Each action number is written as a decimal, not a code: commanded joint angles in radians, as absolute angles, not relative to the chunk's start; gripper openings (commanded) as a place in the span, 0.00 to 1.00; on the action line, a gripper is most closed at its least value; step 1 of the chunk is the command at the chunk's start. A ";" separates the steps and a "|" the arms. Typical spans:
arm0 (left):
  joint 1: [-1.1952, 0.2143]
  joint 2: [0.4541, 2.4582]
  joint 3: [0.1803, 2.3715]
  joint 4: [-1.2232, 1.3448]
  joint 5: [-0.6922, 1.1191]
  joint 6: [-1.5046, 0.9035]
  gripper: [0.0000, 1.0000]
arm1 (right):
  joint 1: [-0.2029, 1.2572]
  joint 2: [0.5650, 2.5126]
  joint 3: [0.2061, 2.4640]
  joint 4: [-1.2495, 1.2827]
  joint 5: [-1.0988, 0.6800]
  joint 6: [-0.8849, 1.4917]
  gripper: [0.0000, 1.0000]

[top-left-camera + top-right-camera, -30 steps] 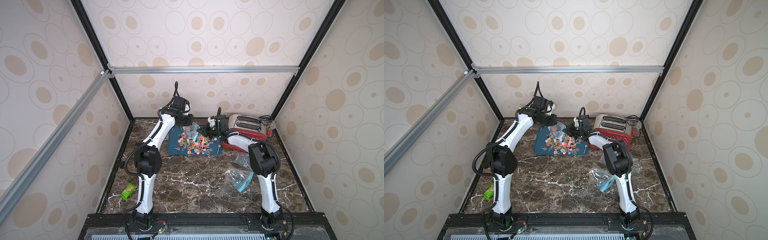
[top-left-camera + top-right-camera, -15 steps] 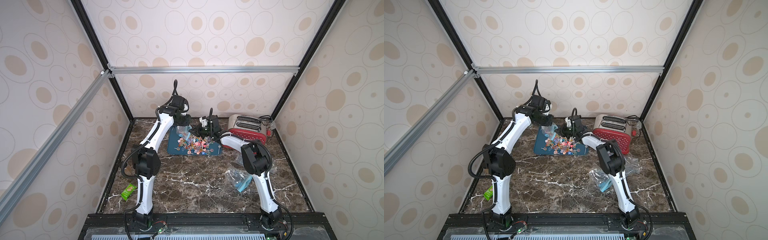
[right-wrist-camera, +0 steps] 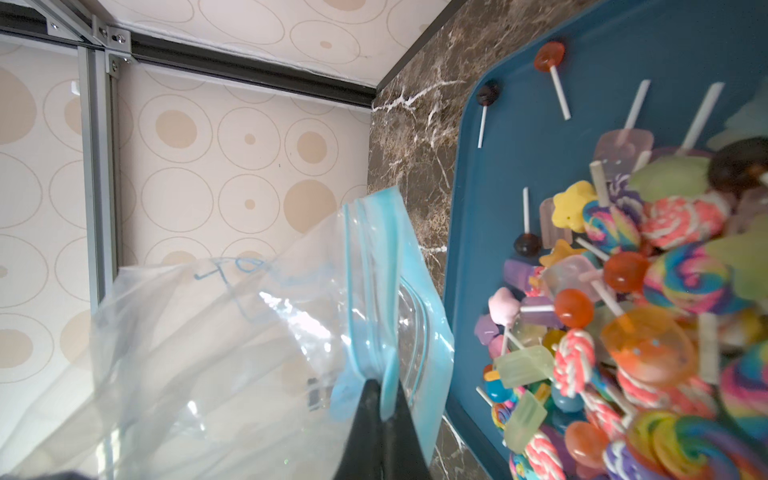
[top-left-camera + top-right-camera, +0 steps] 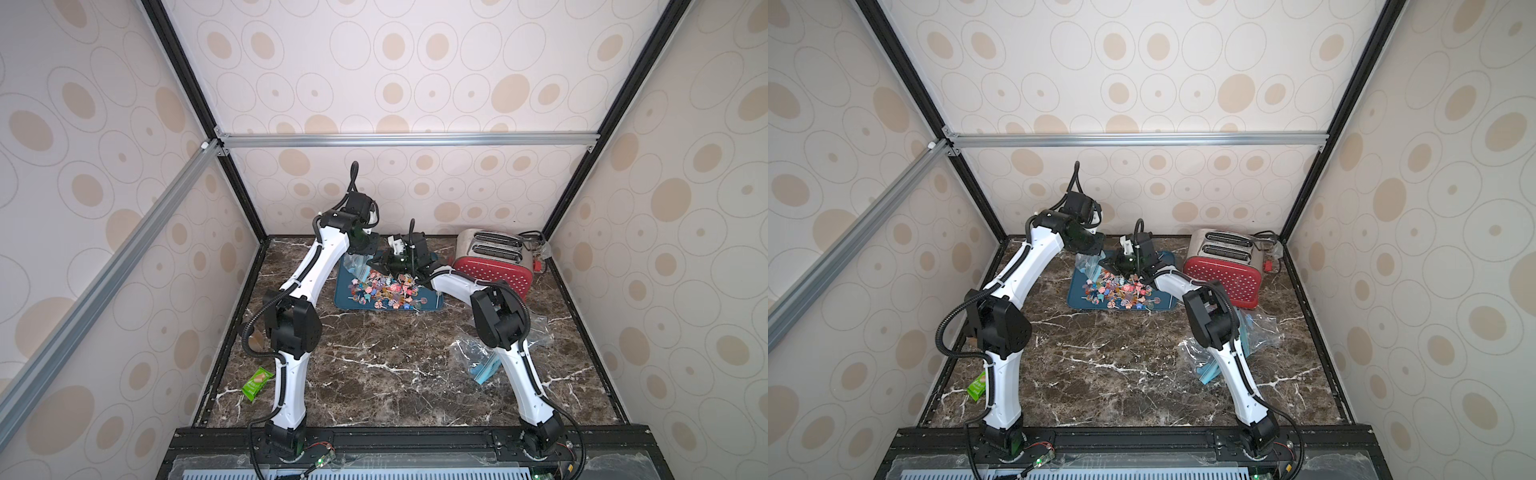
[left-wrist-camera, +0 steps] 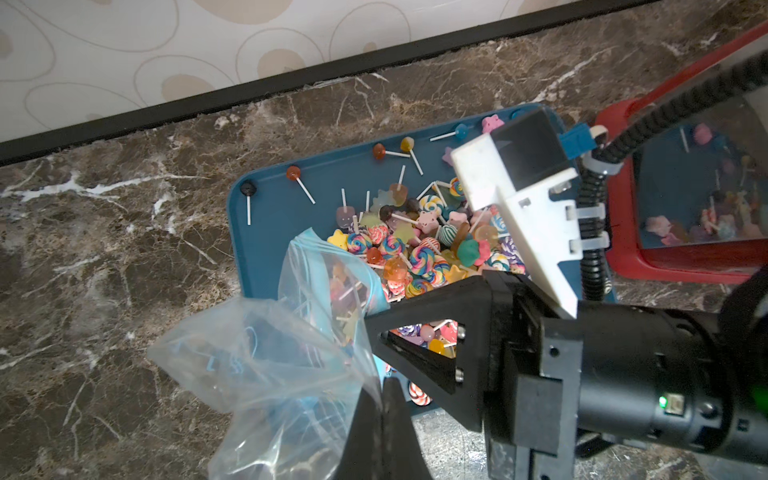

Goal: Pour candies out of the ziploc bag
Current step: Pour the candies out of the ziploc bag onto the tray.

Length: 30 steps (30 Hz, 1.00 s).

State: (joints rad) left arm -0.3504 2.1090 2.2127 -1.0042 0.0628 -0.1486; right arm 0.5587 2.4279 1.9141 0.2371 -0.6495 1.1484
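Candies lie heaped on a blue tray at 12 o'clock on the marble table, in both top views. They are tiny swirled, star and round lollipops on white sticks, with a few strays spread toward the tray's rim in the left wrist view. The ziploc bag hangs crumpled in the air over the tray's 10 o'clock corner, held from two sides. The left gripper has its jaws pressed together on the clear film. The right gripper is pinched tight on the blue zip strip at the mouth. Candy shapes show through the plastic, but I cannot tell whether they are inside the bag or on the tray behind it. The right gripper and its white camera housing hang low over the heap and hide part of it from the left wrist camera. A red toaster stands just beside the tray at its 3 o'clock, and the right forearm crosses between them. More clear plastic bags lie at 4 o'clock on the table, around the right arm. A green packet lies at 8 o'clock, near the left arm's base.
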 commanded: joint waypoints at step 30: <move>-0.595 1.479 1.373 -0.761 0.022 -0.405 0.51 | 0.583 1.598 1.144 -0.066 -0.527 0.855 0.00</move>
